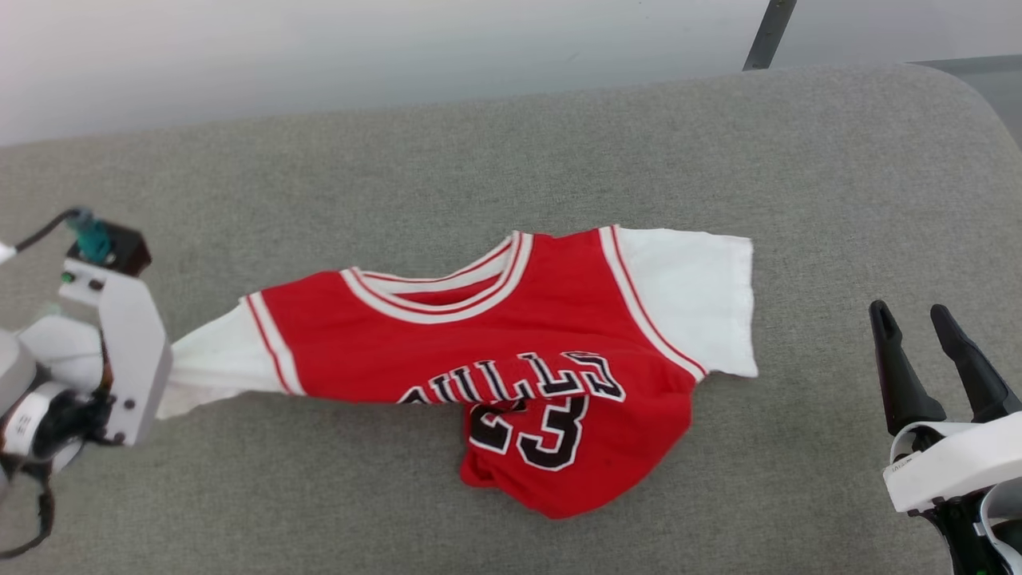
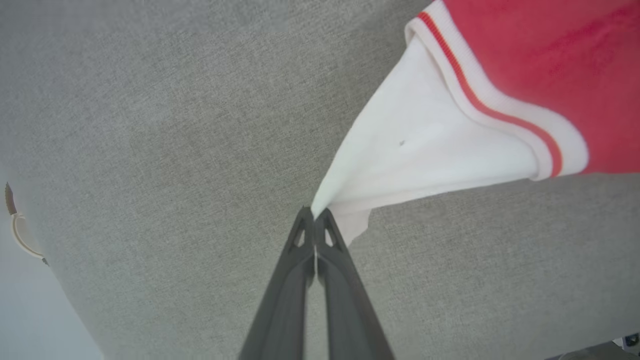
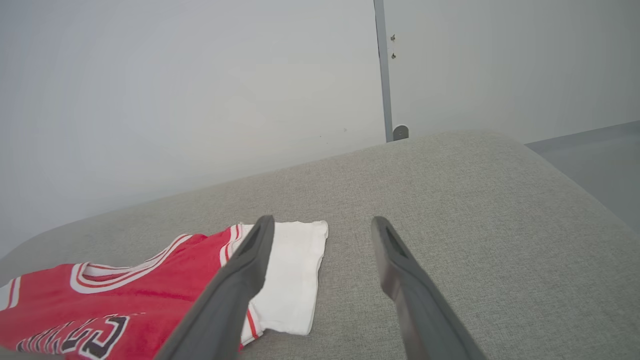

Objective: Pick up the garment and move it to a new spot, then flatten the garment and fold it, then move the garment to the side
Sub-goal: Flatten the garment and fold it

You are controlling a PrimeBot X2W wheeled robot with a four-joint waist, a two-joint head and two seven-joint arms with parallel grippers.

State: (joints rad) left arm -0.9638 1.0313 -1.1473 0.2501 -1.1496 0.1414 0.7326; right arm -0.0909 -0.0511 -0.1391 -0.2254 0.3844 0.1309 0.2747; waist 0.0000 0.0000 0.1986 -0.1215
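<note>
The garment [image 1: 511, 335], a red jersey with white sleeves, striped trim and a black "23", lies across the middle of the grey padded surface [image 1: 479, 160], its lower part bunched under the number. My left gripper [image 2: 315, 214] is shut on the edge of its left white sleeve [image 2: 425, 150], which is pulled taut into a point. In the head view that sleeve [image 1: 211, 359] stretches toward my left arm at the left edge. My right gripper [image 1: 914, 315] stands open at the lower right, apart from the right white sleeve [image 3: 295, 275].
The grey padded surface [image 3: 450, 200] ends in a rounded corner at the far right. Behind it stands a pale wall [image 1: 319, 48] with a dark upright bar [image 1: 769, 33]. Bare padding lies right of the garment and behind it.
</note>
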